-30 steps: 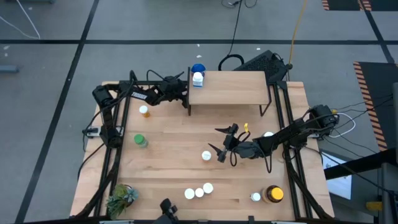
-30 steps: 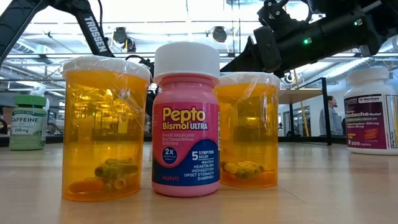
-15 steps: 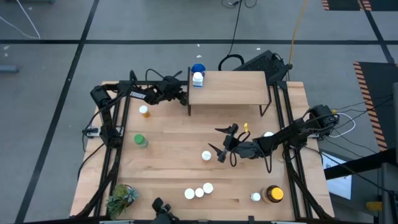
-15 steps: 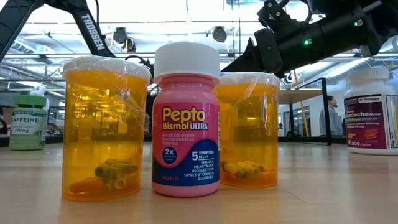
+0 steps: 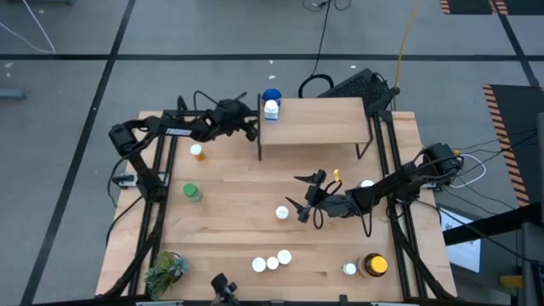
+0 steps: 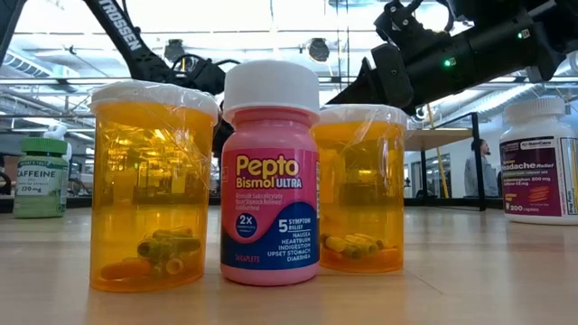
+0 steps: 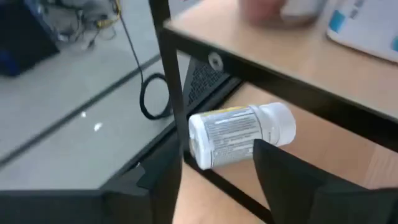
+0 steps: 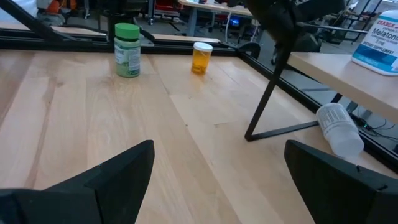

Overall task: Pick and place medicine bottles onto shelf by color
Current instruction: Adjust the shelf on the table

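The left gripper (image 5: pixel 252 127), fingers apart, sits beside the shelf's (image 5: pixel 323 123) left end, where a white bottle (image 7: pixel 239 134) lies underneath. The right gripper (image 5: pixel 302 194) hovers mid-table, fingers spread wide.

bottles (image 5: pixel 272 263): 12 | shelf (image 5: pixel 316 120): 1 | plant (image 5: pixel 165 272): 1

Bright even overhead light, soft shadows, left wrist view motion-blurred, low view backlit

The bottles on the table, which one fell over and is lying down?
The white bottle under the shelf, beside its black leg, lies on its side. The green-capped bottle and the small orange bottle stand upright.
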